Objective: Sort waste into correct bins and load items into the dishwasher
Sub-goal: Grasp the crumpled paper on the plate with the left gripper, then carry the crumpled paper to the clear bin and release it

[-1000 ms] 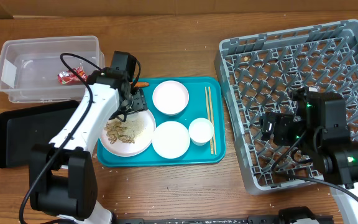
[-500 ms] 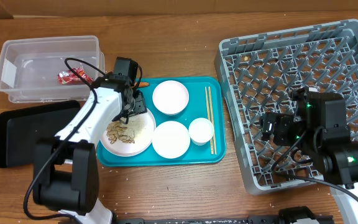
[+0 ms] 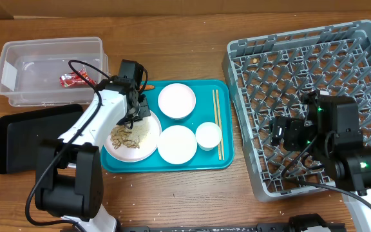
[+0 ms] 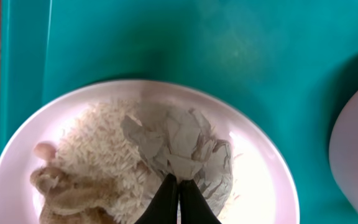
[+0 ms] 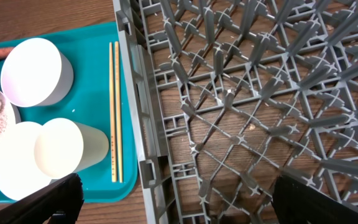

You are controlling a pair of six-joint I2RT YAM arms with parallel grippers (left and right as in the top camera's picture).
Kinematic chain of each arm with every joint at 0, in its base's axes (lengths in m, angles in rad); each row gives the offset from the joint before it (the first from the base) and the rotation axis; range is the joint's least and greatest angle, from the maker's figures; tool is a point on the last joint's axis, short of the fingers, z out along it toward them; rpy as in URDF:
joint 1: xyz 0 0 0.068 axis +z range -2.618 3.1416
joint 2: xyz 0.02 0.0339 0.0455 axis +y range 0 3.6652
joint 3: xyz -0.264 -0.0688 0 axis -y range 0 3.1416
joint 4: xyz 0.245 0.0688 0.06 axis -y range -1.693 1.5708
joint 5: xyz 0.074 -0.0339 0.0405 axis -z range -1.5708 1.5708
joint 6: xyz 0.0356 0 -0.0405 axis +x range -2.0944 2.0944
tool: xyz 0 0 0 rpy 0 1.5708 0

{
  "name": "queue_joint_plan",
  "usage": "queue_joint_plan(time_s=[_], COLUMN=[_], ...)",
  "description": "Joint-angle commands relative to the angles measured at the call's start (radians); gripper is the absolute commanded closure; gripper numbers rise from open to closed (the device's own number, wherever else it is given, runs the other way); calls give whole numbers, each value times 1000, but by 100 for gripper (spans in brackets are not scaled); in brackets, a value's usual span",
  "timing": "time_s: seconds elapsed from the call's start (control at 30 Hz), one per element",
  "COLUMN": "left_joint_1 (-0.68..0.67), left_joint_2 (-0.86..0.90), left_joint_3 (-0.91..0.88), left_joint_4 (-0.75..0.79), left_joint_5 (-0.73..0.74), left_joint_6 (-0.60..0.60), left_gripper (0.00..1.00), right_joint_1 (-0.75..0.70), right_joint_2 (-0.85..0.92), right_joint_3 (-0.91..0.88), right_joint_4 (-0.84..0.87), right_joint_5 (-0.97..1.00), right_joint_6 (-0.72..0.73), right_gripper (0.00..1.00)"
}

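- Left hand (image 4: 179, 186) is down over the plate (image 4: 263, 186), fingers pressed together with the tips right on the foil (image 4: 179, 146). Can't tell if any foil is actually pinched between them.
- The foil sits on the rice (image 4: 98, 149), with the beige scraps (image 4: 67, 190) just beside it on the same plate.
- The plate is on the left part of the teal tray (image 3: 172, 164), mid-table (image 3: 185, 26), along with two bowls (image 3: 176, 101), the cup (image 3: 208, 136) and the chopsticks (image 3: 218, 122).
- The carrot (image 3: 148, 86) pokes out by the teal tray's far left corner.
- The wrapper (image 3: 75, 78) is in the tub (image 3: 18, 58) at the far left corner. The black tray (image 3: 24, 135) lies along the left edge, just in front of the tub.
- Right hand (image 5: 176, 190) has its fingers wide apart, holding nothing, over the left side of the rack (image 3: 301, 64), which fills the right side of the table.
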Motion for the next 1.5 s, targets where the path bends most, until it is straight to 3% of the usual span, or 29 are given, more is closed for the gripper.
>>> queue_joint_plan(time_s=[0.0,0.2,0.37,1.03,1.07,1.13,1.27,1.47], left_joint_1=[9,35,64,340,344,349,349,348], left_joint_2=[6,-10,-10,-10,-10,-10,-10,-10], left_joint_3=[117,330,430,460,460,460,460,460], left_joint_4=[-79,-263,-306,-61,-58,-58,-67,-126], left_joint_5=[-13,-23,-96,-108,-108,-108,-107,-8], left_joint_6=[26,32,33,24,25,25,25,27], left_gripper=[96,96,96,96,89,64,39,32], right_joint_1=[8,8,8,8,8,8,8,8], right_joint_2=[-6,-6,-6,-6,-6,-6,-6,-6], right_joint_3=[29,29,29,29,29,29,29,29], right_joint_4=[3,3,3,3,3,3,3,3], right_joint_5=[-2,-2,-2,-2,-2,-2,-2,-2], right_joint_6=[5,5,5,16,21,20,20,20], right_gripper=[0,0,0,0,0,0,0,0])
